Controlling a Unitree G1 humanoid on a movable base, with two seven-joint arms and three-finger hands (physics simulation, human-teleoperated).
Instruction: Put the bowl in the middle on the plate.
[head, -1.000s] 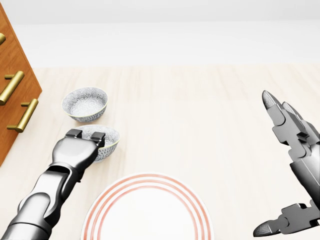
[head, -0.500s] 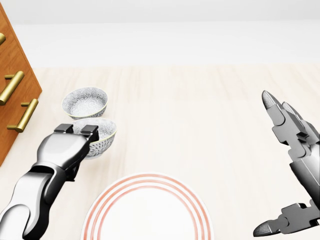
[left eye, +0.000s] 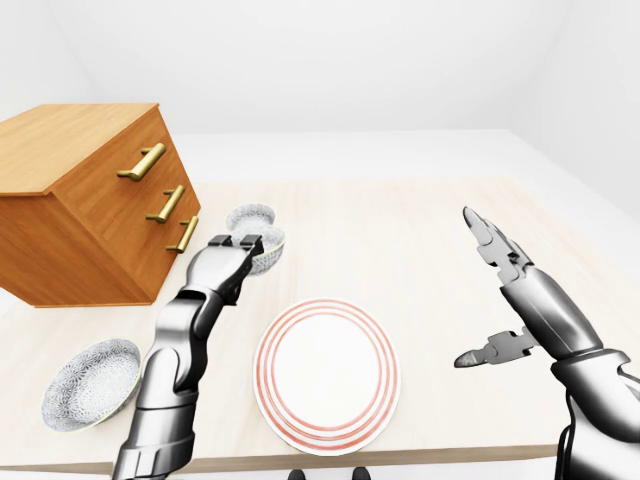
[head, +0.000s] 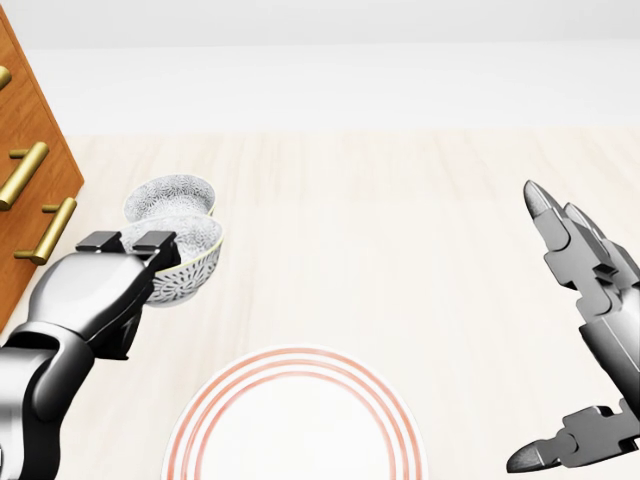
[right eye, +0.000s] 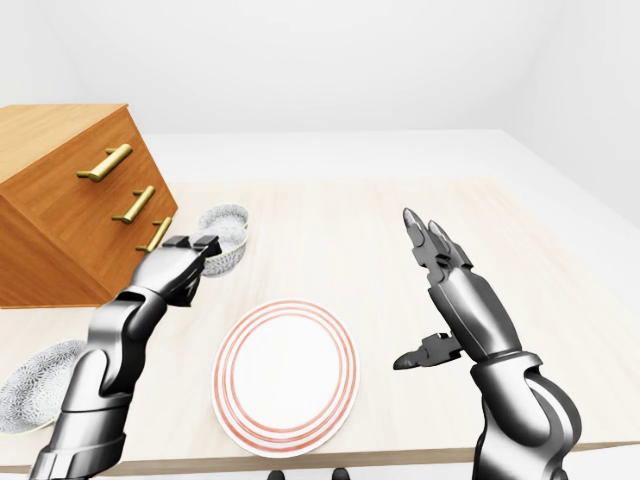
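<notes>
Our left hand (head: 92, 292) pinches the middle bowl (head: 192, 262) by its rim, above-left of the plate (head: 295, 432) in the head view. We judge this one-sided hold could let it tip out, or clip the farther bowl (head: 170, 198). Our right hand (head: 590, 330) hangs open.

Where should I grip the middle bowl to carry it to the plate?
At the rim on its head-view left side, pinching over the edge, as the left robot hand does now: the middle bowl is open-mouthed and thin-walled, and the far bowl crowds its top side.

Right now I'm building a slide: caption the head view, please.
Left robot hand holds the middle bowl, not yet over the red-ringed plate.
</notes>
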